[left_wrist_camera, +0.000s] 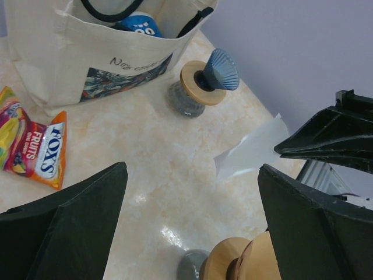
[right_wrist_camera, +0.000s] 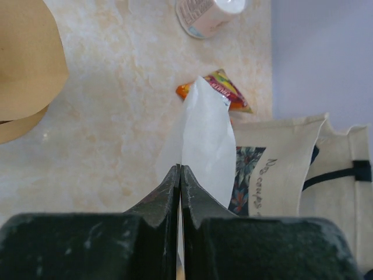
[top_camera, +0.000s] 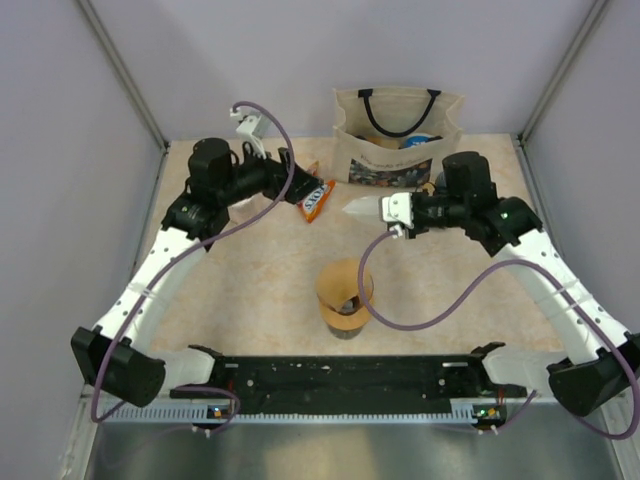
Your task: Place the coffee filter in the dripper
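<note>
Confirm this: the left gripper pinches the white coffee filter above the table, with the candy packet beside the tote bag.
Wrong arm: the right gripper pinches the white coffee filter, as the right wrist view shows. The candy packet does lie beside the tote bag.

The orange candy packet [left_wrist_camera: 45, 150] is showing "FOX'S" and "FRUITS"; the canvas tote bag [left_wrist_camera: 64, 55] is carrying handwriting starting "No", the rest illegible.

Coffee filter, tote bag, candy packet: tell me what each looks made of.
Coffee filter: thin white paper, matte, bending softly along its length. Tote bag: likely undyed cotton canvas, matte, with a hemmed edge and soft folds. Candy packet: probably plastic film, glossy and crinkled, with bright printing.
</note>
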{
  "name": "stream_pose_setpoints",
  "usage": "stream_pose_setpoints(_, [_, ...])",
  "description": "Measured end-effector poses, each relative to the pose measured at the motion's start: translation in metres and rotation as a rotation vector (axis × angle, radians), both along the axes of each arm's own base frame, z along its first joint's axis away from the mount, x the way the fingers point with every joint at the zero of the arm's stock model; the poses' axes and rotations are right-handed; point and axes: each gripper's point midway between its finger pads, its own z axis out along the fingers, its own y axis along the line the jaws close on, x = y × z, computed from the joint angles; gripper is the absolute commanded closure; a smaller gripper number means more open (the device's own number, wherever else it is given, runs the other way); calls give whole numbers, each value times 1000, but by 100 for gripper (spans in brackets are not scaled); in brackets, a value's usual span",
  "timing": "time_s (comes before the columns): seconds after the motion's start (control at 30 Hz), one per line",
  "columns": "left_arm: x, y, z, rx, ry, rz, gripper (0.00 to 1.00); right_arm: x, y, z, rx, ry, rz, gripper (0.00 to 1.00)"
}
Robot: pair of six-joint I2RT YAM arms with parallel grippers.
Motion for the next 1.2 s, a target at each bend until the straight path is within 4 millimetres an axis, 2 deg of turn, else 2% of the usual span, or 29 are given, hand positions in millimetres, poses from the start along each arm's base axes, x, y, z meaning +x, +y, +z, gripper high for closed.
stream_pose_setpoints(0.1, [5, -16, -6, 4, 37, -87, 1, -5, 9, 12, -26, -85, 81, 100])
stream_pose_setpoints(0.23, [4, -44, -16, 50, 62, -206, 1, -8, 17, 11, -70, -127, 157, 100])
stream_pose_setpoints(0.37, [-11, -75, -27, 135, 47, -323, 4, -9, 22, 2, -102, -126, 197, 100])
stream_pose_setpoints(0.43, [-18, -84, -33, 162, 40, -368, 6, -12, 24, -1, -114, -124, 212, 100])
stream_pose_setpoints(0.5, [-22, -89, -39, 187, 41, -392, 9, -14, 25, -2, -119, -127, 225, 100])
stream_pose_setpoints(0.63, [-16, -92, -46, 223, 41, -402, 15, -15, 26, -2, -125, -142, 238, 100])
stream_pose_setpoints(0.7, [-12, -95, -51, 237, 44, -410, 23, -14, 26, -2, -128, -146, 240, 100])
stream_pose_setpoints(0.8, [-9, -99, -61, 256, 59, -430, 29, -14, 25, -2, -131, -149, 242, 100])
stream_pose_setpoints(0.97, [-12, -107, -74, 275, 84, -485, 34, -14, 25, -3, -138, -153, 242, 100])
stream_pose_setpoints(1.07, [-17, -108, -79, 287, 90, -509, 44, -13, 25, -4, -140, -152, 243, 100])
stream_pose_setpoints(1.17, [-20, -111, -78, 294, 74, -527, 62, -13, 25, -4, -142, -153, 245, 100])
stream_pose_setpoints(1.2, [-21, -111, -78, 297, 65, -534, 71, -13, 25, -5, -143, -153, 246, 100])
